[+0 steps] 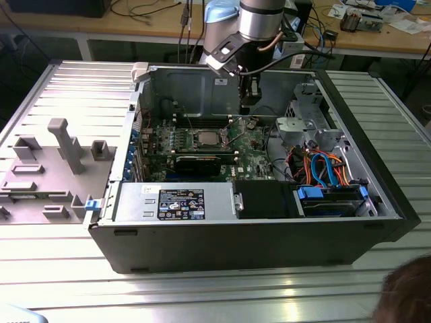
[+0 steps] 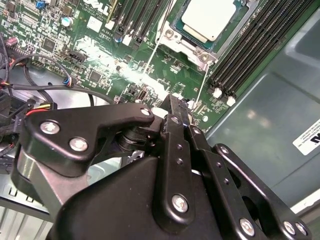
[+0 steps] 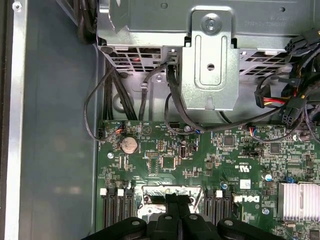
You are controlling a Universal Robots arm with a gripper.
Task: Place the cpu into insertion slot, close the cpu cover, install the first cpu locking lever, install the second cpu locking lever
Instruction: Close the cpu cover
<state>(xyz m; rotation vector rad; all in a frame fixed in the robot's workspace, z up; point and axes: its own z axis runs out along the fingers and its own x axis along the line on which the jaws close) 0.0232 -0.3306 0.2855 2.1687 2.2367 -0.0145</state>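
One grey fixture tray [image 1: 47,168] sits at the exterior view's left on the slatted metal surface [image 1: 215,296], just beside one open computer case [image 1: 269,235] that takes up the middle. Inside the case we count one motherboard [image 1: 256,158]. One cpu [image 1: 205,139] lies flat in its socket on that board, a little left of the frame's centre. One robot arm [image 1: 259,20] stands in the upper middle of the frame. Its fingers [image 1: 246,94] hang inside the case, just right of the cpu. Further right we see one drive cage [image 1: 303,128], a bundle of blue and orange cables [image 1: 323,168], and one person's head [image 1: 404,296] in the lower right corner.

In the second wrist view the cpu [image 2: 210,17] rests in the socket with one cpu cover [image 2: 187,45] still open. Two wire levers [image 2: 152,55] run out from the socket. The fingers [image 2: 172,135] are pressed together with no gap showing, their tips just beside the end of one lever. They do not pinch it.

In the first wrist view we count one coin battery [image 3: 129,145] and one finned heatsink [image 3: 299,200] on the board.
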